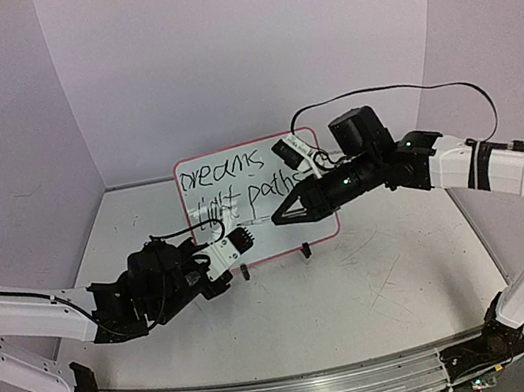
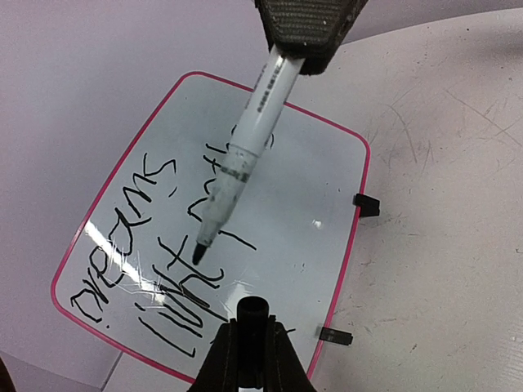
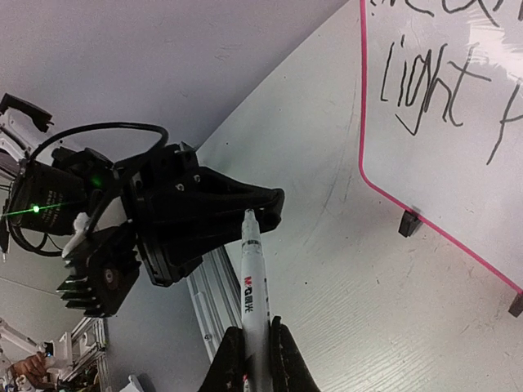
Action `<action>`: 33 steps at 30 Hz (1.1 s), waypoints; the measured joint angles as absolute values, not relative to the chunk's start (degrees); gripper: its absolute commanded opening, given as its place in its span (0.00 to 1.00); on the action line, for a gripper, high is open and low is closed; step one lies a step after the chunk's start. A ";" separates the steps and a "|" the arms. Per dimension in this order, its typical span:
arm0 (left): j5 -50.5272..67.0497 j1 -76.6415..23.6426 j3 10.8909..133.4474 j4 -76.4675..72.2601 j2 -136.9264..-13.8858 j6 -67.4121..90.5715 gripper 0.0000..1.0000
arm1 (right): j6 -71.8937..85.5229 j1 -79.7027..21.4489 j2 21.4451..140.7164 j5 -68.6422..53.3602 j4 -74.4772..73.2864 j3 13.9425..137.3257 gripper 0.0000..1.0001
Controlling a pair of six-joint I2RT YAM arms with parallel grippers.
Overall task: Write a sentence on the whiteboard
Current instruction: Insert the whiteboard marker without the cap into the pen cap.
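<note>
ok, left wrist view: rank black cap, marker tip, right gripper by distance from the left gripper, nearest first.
1. black cap, bottom centre, held in the left gripper itself.
2. marker tip, left of centre, in front of the whiteboard.
3. right gripper, top edge, shut on the marker at its far end.

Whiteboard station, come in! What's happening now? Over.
Right gripper shut on marker, left gripper shut on marker cap. Sentence done on whiteboard, two lines. Bare tip short of cap, nothing between.
</note>
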State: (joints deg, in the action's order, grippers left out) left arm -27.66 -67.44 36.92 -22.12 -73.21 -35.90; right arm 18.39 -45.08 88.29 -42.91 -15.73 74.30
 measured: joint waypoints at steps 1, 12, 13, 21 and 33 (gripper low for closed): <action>-27.66 -67.44 36.83 -22.27 -73.21 -36.06 0.00 | 18.55 -45.08 89.04 -42.88 -16.55 74.83 0.00; -27.59 -67.44 36.15 -22.78 -73.60 -36.77 0.00 | 18.96 -45.10 91.09 -42.44 -21.80 76.51 0.00; -27.59 -67.44 35.98 -22.91 -73.67 -36.98 0.00 | 18.96 -45.10 91.09 -42.47 -21.89 76.58 0.00; -27.57 -67.44 35.86 -23.07 -74.32 -37.54 0.00 | 18.76 -45.61 92.52 -42.81 -22.35 77.52 0.00; -27.12 -67.44 35.74 -23.03 -74.32 -37.66 0.00 | 18.65 -45.95 93.67 -42.89 -22.99 78.05 0.00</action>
